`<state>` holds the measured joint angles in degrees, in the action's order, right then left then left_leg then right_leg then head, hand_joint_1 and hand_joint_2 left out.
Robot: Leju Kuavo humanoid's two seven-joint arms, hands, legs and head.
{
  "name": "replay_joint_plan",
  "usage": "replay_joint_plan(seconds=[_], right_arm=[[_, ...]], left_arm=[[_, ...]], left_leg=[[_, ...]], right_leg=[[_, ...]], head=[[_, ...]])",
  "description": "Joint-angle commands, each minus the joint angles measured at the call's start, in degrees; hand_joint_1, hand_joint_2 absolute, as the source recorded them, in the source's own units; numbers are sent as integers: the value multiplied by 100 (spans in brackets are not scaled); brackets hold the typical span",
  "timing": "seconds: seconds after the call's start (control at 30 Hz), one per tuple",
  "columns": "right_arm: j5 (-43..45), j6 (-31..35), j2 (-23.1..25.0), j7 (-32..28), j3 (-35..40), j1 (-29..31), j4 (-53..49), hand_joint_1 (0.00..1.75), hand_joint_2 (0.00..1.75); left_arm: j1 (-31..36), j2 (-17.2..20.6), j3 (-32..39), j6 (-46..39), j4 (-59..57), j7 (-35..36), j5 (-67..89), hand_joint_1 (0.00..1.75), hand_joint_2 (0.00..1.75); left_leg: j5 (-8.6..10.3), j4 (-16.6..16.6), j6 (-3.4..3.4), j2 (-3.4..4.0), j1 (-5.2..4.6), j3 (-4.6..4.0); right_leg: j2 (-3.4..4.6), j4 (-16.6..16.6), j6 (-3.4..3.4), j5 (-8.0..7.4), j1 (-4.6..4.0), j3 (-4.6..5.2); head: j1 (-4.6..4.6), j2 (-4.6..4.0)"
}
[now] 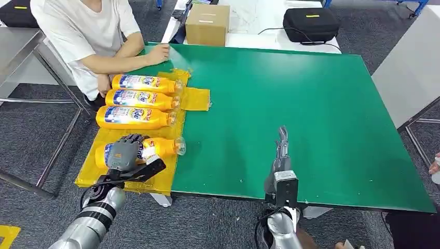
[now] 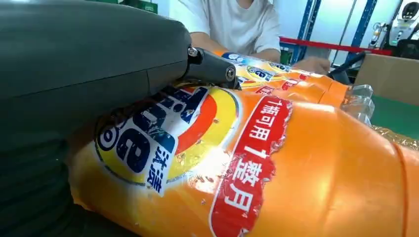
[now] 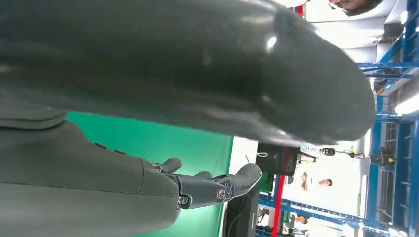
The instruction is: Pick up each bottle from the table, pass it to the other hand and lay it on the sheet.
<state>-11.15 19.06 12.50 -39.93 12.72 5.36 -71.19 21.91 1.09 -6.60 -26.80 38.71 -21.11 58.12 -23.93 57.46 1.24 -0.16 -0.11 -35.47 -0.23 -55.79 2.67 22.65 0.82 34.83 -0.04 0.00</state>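
Several orange bottles lie side by side on the yellow sheet (image 1: pixel 194 98) at the left of the green table (image 1: pixel 311 114). My left hand (image 1: pixel 123 151) grips the nearest bottle (image 1: pixel 163 147), which lies flat on the sheet with its clear cap pointing right. In the left wrist view that bottle (image 2: pixel 276 173) shows its blue and red label right against my left hand (image 2: pixel 74 74). Three more bottles (image 1: pixel 139 98) lie beyond it. My right hand (image 1: pixel 280 155) is over bare green table near the front edge, fingers stretched out and holding nothing; the right wrist view shows the right hand (image 3: pixel 207 190) the same way.
A person in a white shirt sits at the far left corner with a hand (image 1: pixel 158 53) on the table. A cardboard box (image 1: pixel 207 23) and a black case (image 1: pixel 310 23) stand on a white table behind. Another person's hand (image 1: pixel 435 165) shows at the right edge.
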Motion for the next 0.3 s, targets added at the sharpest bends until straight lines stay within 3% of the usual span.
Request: replay_joint_plan(seconds=[0.03,0.07,0.13,0.3], right_arm=[[25,-27,30,-7,-207,115,311,0,0],[40,-42,37,-7,-212,124,320,0,0],[35,-64,40,-7,-202,160,351,0,0],[131,-109,-8,-7,-285,230,394,0,0]], left_arm=[[70,-57,163,87,-629,41,-45,31,175],[89,-49,132,135,-668,70,0,16,175],[164,-64,63,320,-847,197,111,0,175],[331,-33,-11,1208,-1053,246,84,0,175]], left_leg=[[-8,-6,-7,9,1,30],[-12,-6,-9,10,4,40],[-11,-5,-8,10,4,37],[-3,-6,-6,-3,0,32]], right_leg=[[9,4,-9,6,-2,-25],[10,4,-12,9,-4,-35],[10,2,-10,8,-4,-32],[-2,0,-7,7,1,-35]], head=[[0,0],[0,0],[2,0],[0,0]])
